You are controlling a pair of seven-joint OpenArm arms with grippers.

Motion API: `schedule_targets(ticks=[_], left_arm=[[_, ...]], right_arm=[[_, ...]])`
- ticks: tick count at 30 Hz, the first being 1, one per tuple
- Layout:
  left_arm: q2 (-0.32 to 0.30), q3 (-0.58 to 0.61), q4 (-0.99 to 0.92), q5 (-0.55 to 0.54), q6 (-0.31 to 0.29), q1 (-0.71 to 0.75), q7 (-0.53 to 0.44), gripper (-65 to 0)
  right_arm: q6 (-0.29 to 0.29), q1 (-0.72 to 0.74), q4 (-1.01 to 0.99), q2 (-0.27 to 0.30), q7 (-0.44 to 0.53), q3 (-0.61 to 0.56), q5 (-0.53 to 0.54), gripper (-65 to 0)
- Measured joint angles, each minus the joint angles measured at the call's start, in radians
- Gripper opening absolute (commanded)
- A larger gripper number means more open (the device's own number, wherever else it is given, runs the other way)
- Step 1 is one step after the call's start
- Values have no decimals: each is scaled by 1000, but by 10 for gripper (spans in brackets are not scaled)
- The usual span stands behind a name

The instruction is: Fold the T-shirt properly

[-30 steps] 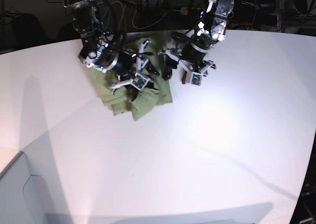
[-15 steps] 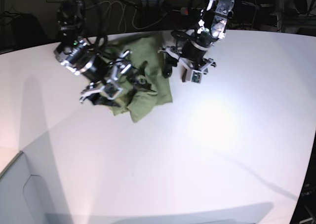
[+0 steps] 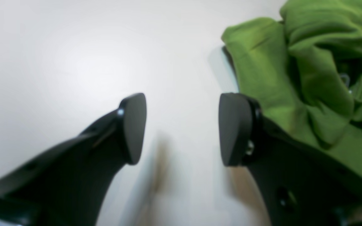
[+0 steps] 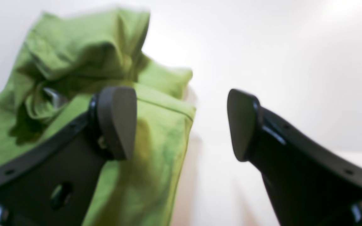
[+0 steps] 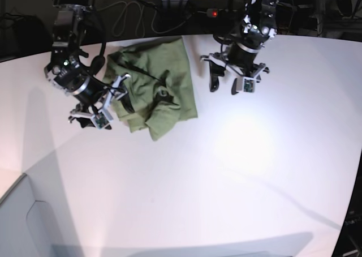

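1. Overhead light leaves a bright glare patch on the white table (image 5: 249, 144) right of centre.
2. Long soft shadows fall near and left.
3. The far background is dim.
4. Both wrist views are soft and blurred, the table washed out.

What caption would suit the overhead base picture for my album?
Two open robot hands, right hand and left hand, flank a crumpled green T-shirt on a white table.

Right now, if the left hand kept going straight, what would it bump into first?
Probably just the bare table. Between the open left hand there is only white tabletop; the shirt lies off to one side, though depth is hard to judge.
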Motion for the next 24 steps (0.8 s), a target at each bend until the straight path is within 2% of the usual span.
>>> schedule_targets(ticks=[4, 6, 13, 15, 19, 24], left_arm=[[2, -26, 11, 0, 0, 16, 5, -297], [2, -35, 18, 0, 0, 21, 5, -297], [1, -37, 20, 0, 0, 27, 6, -297], [-1, -37, 29, 0, 0, 27, 6, -297], [0, -37, 43, 0, -2, 26, 3, -297], [-1, -37, 43, 1, -2, 28, 3, -297]], right_arm=[[0, -16, -2, -6, -11, -9, 8, -227], [0, -20, -2, -5, -7, -10, 13, -259], [0, -47, -2, 3, -9, -73, 15, -597], [0, -61, -2, 6, -10, -87, 14, -650], [0, -86, 2, 11, 2, -126, 11, -644], [0, -135, 111, 22, 20, -126, 10, -644]])
